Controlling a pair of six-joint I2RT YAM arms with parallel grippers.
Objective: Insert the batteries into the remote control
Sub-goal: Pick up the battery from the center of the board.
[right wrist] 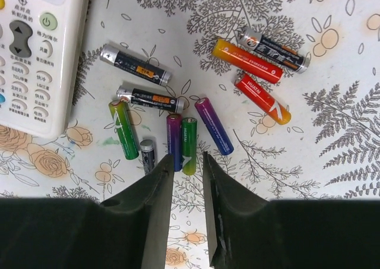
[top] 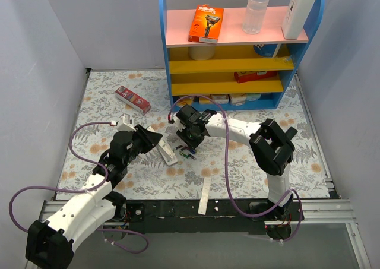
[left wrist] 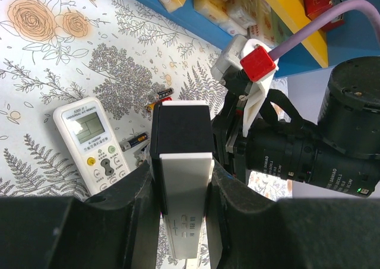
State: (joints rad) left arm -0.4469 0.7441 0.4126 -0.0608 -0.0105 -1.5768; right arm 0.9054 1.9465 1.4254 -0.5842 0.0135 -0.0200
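Here's the desk (top: 104, 105), flat under a floral printed cloth. The blue-sided shelf (top: 228, 66), with its pink and yellow boards, stands at the far edge.

The left tool (left wrist: 183, 189) is clamped on the remote control (left wrist: 181, 162), a slim white plastic slab with a black end. It's squeezed by its long sides, its long axis running away from the wrist. A second remote (left wrist: 89, 141), white and face up with screen and buttons showing, lies flat on the cloth nearby.

Mid-desk, the right tool (right wrist: 187, 161) hangs part-open and empty, tips right at the batteries (right wrist: 246, 60). They're glossy little cylinders in black, red-orange, green and purple, scattered at all angles. The green cell (right wrist: 189, 141) and purple cell (right wrist: 174, 139) lie side by side, touching, with their long axes pointing into the gap between the jaws.
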